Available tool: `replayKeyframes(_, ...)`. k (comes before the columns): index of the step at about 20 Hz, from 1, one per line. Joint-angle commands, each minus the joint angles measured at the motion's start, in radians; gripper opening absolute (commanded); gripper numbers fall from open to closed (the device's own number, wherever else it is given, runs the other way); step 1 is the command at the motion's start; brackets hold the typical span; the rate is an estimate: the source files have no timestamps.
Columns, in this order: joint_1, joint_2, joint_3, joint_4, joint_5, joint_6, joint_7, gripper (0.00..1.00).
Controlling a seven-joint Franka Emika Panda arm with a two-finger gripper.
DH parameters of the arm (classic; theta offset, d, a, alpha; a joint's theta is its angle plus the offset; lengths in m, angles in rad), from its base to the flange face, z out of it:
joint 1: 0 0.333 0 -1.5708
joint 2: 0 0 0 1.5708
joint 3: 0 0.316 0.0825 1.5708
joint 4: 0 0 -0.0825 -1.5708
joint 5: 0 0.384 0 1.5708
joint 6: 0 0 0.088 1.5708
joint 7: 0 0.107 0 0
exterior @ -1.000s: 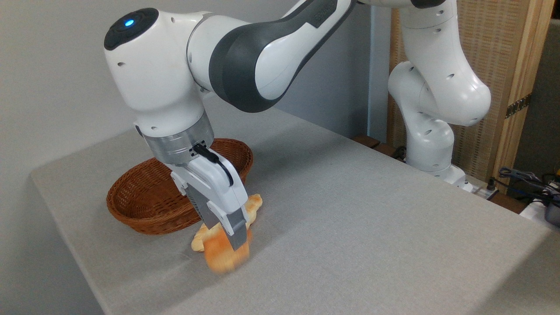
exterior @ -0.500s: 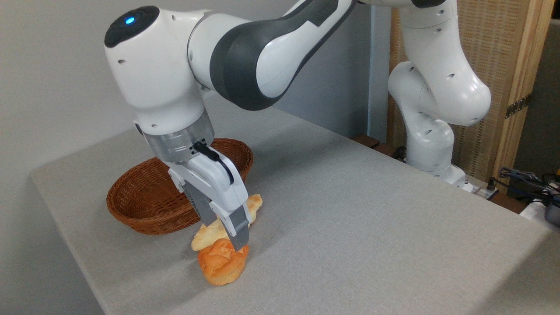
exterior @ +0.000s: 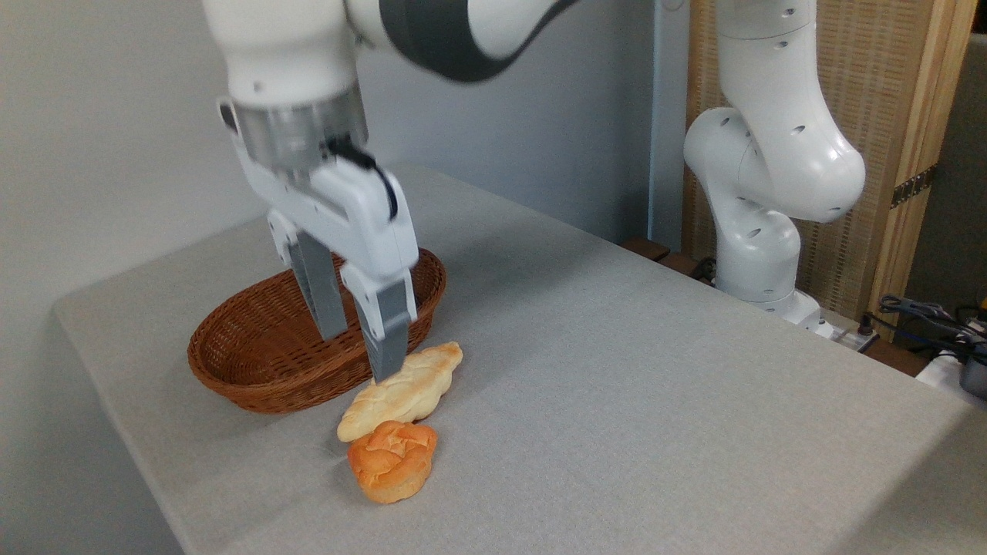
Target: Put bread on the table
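Observation:
The bread (exterior: 392, 461), a small orange-brown bun with a knotted top, rests on the grey table (exterior: 617, 385) near its front edge. It touches the near end of a longer pale braided loaf (exterior: 405, 391). My gripper (exterior: 358, 354) hangs above and behind the bun, in front of the basket, open with nothing between its fingers. Its nearer fingertip (exterior: 387, 362) shows just over the braided loaf.
A brown oval wicker basket (exterior: 254, 362) stands behind the loaves at the left. The arm's white base (exterior: 759, 231) rises at the table's far right edge. Cables and a wooden screen lie beyond on the right.
The gripper has let go of the bun and risen straight up. The bun stays on the table beside the braided loaf.

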Motion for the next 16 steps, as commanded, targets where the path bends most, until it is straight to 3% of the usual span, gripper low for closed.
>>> replayKeyframes(1,-0.003,-0.010,0.005,0.014,0.001,-0.014,0.012,1.00)
replayKeyframes(16,-0.003,-0.007,0.000,0.010,-0.001,-0.043,0.015,1.00)
